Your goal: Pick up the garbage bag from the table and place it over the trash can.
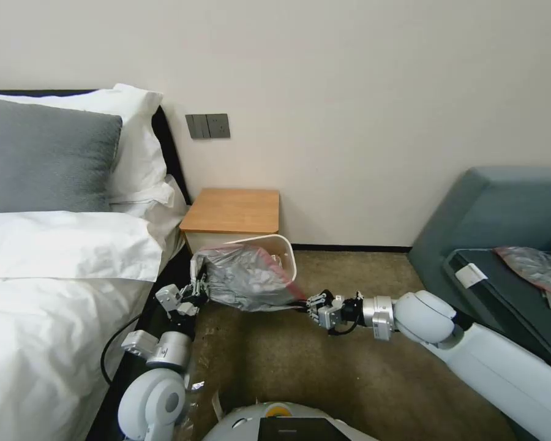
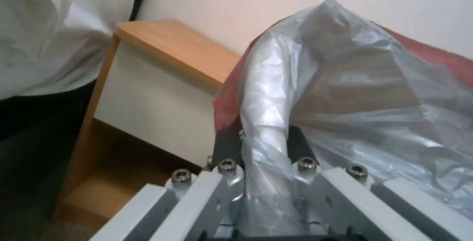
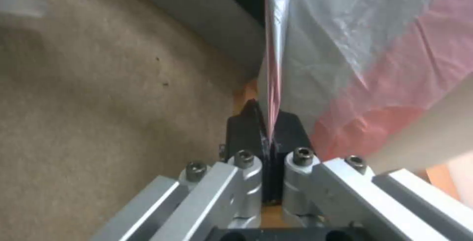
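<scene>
Head view. Left arm: folded low beside the bed [image 1: 55, 294], forearm rising from the lower edge, left tool [image 1: 197, 289] clamped on the near-left edge of the garbage bag [image 1: 248, 278]. Right arm: stretched in from the right, nearly level above the carpet [image 1: 349, 386], right tool [image 1: 310, 304] pinching the bag's near-right corner. Garbage bag: grey, crinkled, pink-red rim, stretched between the two tools and draped over the front of the trash can [image 1: 284, 251]. Trash can: on the floor just in front of the tabletop [image 1: 234, 210], its cream rim showing behind and to the right of the bag; contents partly hidden by the plastic. Tabletop: bare wooden surface. Second grey plastic bag [image 1: 536, 266]: on the dark seat at far right, well apart.

Left wrist view. Left tool [image 2: 264, 148]: both fingers closed on a bunched fold of garbage bag [image 2: 354, 85], which billows away from the tool; red rim along its far edge. Nightstand [image 2: 172, 56] just beside the bag, white front and low shelf visible.

Right wrist view. Right tool [image 3: 268, 126]: fingers shut tight on a thin taut edge of garbage bag [image 3: 354, 48], pink band near the fingers; carpet [image 3: 98, 85] beneath.
</scene>
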{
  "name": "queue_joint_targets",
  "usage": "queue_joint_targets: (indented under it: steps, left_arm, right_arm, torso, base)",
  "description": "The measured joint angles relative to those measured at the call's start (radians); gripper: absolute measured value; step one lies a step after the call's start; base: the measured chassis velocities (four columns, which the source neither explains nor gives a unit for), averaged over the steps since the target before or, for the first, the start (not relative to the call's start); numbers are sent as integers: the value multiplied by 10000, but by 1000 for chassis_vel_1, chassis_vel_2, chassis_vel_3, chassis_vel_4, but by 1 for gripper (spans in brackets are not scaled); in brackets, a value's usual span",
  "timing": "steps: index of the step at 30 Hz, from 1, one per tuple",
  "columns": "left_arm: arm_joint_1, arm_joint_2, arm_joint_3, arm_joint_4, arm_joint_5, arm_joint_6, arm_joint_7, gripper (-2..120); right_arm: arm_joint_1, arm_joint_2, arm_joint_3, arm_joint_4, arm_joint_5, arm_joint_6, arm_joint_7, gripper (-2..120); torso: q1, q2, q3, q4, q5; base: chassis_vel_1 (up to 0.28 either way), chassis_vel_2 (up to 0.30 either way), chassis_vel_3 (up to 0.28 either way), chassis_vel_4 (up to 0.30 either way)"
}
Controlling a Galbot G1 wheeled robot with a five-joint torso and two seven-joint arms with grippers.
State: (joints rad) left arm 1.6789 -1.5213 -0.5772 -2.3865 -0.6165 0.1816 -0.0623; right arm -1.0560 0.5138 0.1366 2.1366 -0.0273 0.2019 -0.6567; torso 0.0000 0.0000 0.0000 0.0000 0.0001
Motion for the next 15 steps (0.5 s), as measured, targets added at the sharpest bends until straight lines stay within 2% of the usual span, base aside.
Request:
queue_joint_targets:
  steps: [4,5,8,10,11,13,15]
  left_arm:
    - [-1,-5,-67,23,12,9,-5,4]
    - [-9,-17,-121,79,73,7,-6,4]
    - [-30,-39,-223,186,228,-41,5,4]
    - [-65,-66,-455,324,442,-141,39,4]
    - [-65,-66,-455,324,442,-141,39,4]
    - [-139,-48,-692,533,722,-322,133,4]
    - [-163,-28,-752,600,801,-384,174,4]
  right_arm:
    - [-101,193,79,-61,-81,76,-3,0]
    - [-162,296,122,-13,-33,124,-5,7]
    - [-318,510,251,245,221,316,-54,14]
    - [-549,772,570,697,500,474,-260,25]
    - [-549,772,570,697,500,474,-260,25]
    - [-982,1111,1239,1226,771,638,-626,37]
    - [-1119,1177,1448,1348,844,665,-703,38]
  torso:
    - [0,0,0,1,0]
    - [0,0,0,0,-1]
    - [0,0,0,1,0]
    - [0,0,0,1,-2]
    - [0,0,0,1,-2]
    - [0,0,0,3,-2]
    - [0,0,0,0,-3]
  base:
    - [0,0,0,0]
    - [0,0,0,0]
    - [0,0,0,0]
    - [0,0,0,0]
    - [0,0,0,0]
    - [0,0,0,0]
    - [0,0,0,0]
